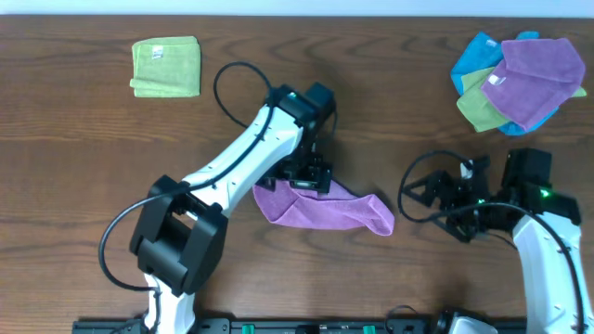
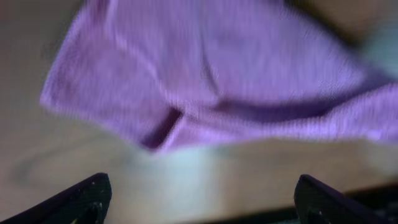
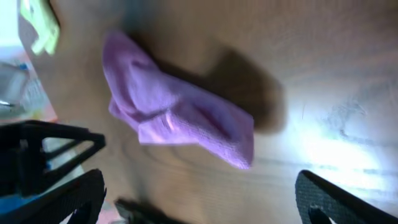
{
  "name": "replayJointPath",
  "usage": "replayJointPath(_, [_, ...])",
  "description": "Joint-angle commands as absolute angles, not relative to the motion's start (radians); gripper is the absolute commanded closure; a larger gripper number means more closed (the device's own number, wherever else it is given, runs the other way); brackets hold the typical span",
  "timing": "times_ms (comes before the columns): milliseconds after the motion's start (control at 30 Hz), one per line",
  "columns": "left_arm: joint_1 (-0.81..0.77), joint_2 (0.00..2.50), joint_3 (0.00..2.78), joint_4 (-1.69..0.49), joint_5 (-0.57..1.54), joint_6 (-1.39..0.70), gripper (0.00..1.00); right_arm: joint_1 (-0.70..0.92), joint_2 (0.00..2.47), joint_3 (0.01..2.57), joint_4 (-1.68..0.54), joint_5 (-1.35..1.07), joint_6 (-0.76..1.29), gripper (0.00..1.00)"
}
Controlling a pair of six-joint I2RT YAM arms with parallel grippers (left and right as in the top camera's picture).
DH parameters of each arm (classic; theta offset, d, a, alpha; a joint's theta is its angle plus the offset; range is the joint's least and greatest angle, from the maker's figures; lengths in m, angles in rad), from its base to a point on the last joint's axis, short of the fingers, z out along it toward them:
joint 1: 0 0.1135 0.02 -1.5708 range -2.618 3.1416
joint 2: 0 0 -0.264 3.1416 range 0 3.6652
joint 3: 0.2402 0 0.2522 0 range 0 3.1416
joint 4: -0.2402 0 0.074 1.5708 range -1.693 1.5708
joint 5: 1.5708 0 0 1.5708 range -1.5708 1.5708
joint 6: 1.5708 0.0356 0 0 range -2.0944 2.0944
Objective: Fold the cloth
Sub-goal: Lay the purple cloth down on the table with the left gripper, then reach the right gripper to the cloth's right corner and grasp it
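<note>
The cloth (image 1: 327,210) is pinkish-purple and lies crumpled in a long bunch on the wooden table near its middle. My left gripper (image 1: 304,183) hovers over the cloth's upper left edge. In the left wrist view the cloth (image 2: 224,74) fills the upper part, and the left gripper (image 2: 199,199) is open with only bare table between its fingers. My right gripper (image 1: 418,197) is to the right of the cloth, apart from it and pointing left. In the right wrist view the cloth (image 3: 180,118) lies ahead of the open, empty right gripper (image 3: 199,199).
A folded lime-green cloth (image 1: 166,66) lies at the back left. A pile of purple, blue and green cloths (image 1: 520,82) sits at the back right. The left arm's black cable (image 1: 232,93) loops over the table behind the cloth.
</note>
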State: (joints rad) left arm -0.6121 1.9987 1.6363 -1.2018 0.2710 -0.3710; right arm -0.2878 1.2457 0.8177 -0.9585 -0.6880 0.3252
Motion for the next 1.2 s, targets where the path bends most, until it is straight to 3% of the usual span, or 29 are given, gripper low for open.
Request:
replayJointPath(0, [-0.567,1.986,1.558,-1.117,0.322,-0.388,0.05,-0.263,1.240,0.816,-0.928,-0.689,0.442,0.01])
replayJointPath(500, [-0.464,1.990,1.391,-0.713,0.501,-0.303,0.05,-0.183,1.241,0.817,-0.704,-0.689,0.554,0.01])
replayJointPath(1167, [-0.464,1.991,1.335,-0.653,0.448,-0.348,0.05,-0.182,1.241,0.817,-0.575,-0.688,0.576,0.01])
